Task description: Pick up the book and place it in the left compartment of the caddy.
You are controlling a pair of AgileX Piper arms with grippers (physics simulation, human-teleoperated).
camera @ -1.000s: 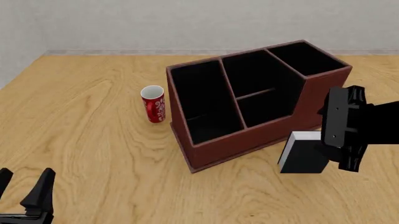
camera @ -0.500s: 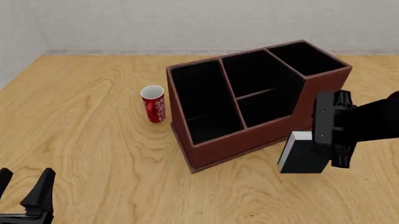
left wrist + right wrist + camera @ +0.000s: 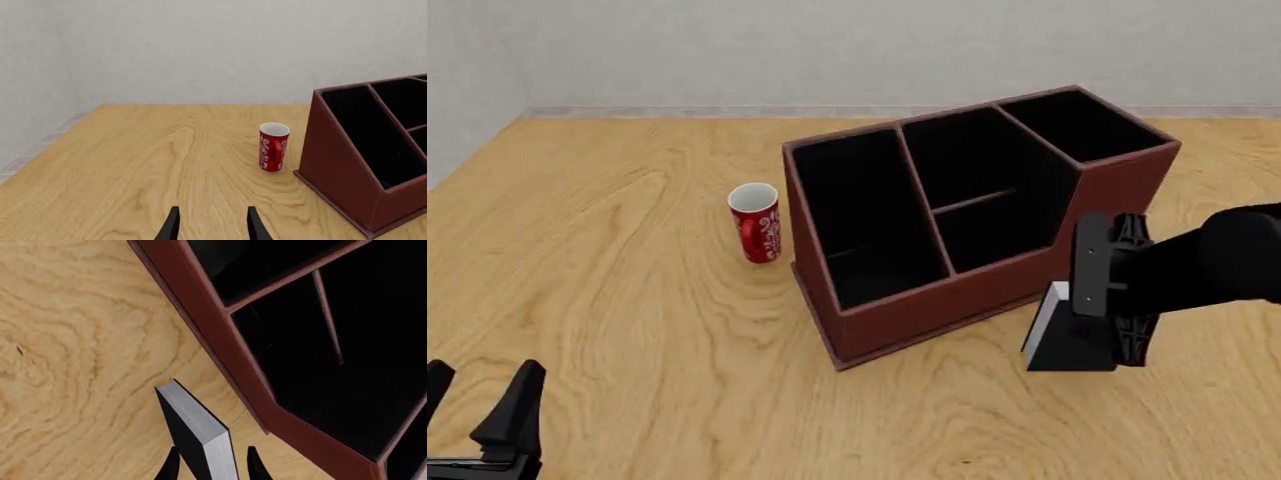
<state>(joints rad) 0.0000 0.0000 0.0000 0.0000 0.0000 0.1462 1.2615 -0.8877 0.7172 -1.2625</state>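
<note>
The black book (image 3: 1065, 345) with white page edges stands upright on the table, just off the front right of the reddish-brown caddy (image 3: 961, 300). My right gripper (image 3: 1094, 325) is open and reaches down over the book's top, one finger on each side; in the right wrist view the book (image 3: 197, 432) sits between the fingertips (image 3: 172, 465). The left compartment (image 3: 861, 215) is a long black slot at the caddy's left end. My left gripper (image 3: 478, 405) is open and empty at the near left, far from the book.
A red-and-white mug (image 3: 754, 222) stands just left of the caddy, also in the left wrist view (image 3: 273, 147). The caddy's wall (image 3: 220, 335) runs close beside the book. A grey wall rises behind the table's far edge.
My right gripper has moved left and lower, from beside the book to straddling its top. The book, the caddy and my left gripper have not moved.
</note>
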